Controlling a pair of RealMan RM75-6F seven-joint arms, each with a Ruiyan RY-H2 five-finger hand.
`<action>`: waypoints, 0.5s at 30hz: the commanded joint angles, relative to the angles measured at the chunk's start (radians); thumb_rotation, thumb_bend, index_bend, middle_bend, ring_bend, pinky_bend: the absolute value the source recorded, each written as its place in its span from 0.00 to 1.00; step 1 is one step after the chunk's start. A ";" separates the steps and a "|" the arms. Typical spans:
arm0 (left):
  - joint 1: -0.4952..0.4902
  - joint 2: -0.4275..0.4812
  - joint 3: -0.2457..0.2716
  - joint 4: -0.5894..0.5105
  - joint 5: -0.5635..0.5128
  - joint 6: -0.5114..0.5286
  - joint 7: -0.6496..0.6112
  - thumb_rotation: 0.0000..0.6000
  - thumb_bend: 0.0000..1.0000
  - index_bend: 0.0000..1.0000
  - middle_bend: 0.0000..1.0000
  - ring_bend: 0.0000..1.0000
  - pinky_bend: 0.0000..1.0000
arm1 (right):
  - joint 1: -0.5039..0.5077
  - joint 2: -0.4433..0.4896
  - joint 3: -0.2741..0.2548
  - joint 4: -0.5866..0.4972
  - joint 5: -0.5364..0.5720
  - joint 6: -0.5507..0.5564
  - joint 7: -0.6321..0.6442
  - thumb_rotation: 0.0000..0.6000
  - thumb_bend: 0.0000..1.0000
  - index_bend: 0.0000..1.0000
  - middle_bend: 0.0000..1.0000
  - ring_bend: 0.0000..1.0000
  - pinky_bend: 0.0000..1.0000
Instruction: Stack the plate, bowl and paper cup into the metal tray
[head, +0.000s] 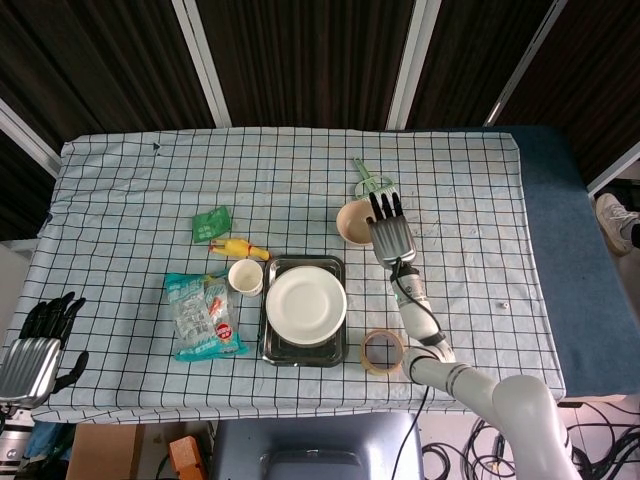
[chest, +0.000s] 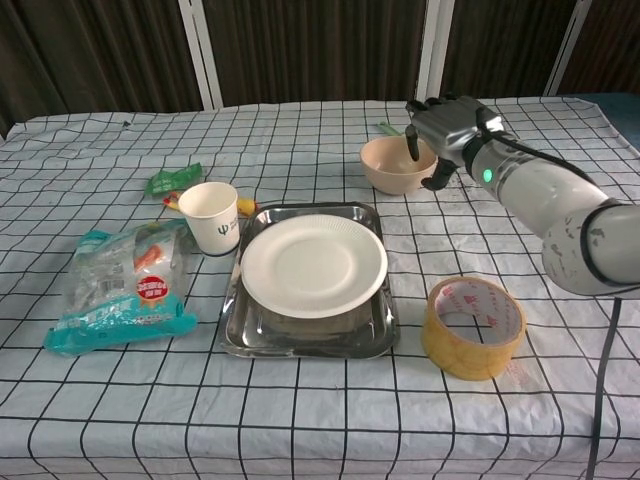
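Note:
A white plate (head: 306, 304) (chest: 313, 265) lies in the metal tray (head: 300, 356) (chest: 300, 346) near the table's front. Just left of the tray stands a paper cup (head: 245, 276) (chest: 212, 217), upright. The tan bowl (head: 353, 222) (chest: 393, 167) sits on the cloth behind the tray's right corner. My right hand (head: 390, 233) (chest: 448, 124) is at the bowl's right rim, with a finger dipping inside and the thumb outside the wall; the bowl still rests on the cloth. My left hand (head: 40, 345) hangs off the front left corner, fingers apart, holding nothing.
A roll of tape (head: 383, 350) (chest: 473, 326) lies right of the tray. A snack bag (head: 203, 315) (chest: 125, 285) lies left of the cup. A green packet (head: 211, 224), a yellow toy (head: 240, 248) and a green brush (head: 368, 181) lie further back.

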 joint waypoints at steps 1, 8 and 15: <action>0.000 0.001 0.001 0.000 0.000 0.000 -0.001 1.00 0.41 0.00 0.00 0.00 0.07 | 0.022 -0.040 0.007 0.052 -0.004 -0.027 0.025 1.00 0.26 0.43 0.00 0.00 0.00; 0.000 0.004 0.000 -0.001 -0.001 0.001 -0.006 1.00 0.41 0.00 0.00 0.00 0.07 | 0.035 -0.082 0.001 0.122 -0.030 -0.040 0.051 1.00 0.31 0.49 0.00 0.00 0.00; 0.000 0.004 0.002 0.000 0.004 0.002 -0.008 1.00 0.41 0.00 0.00 0.00 0.07 | 0.031 -0.093 -0.001 0.152 -0.053 -0.029 0.064 1.00 0.41 0.60 0.02 0.00 0.01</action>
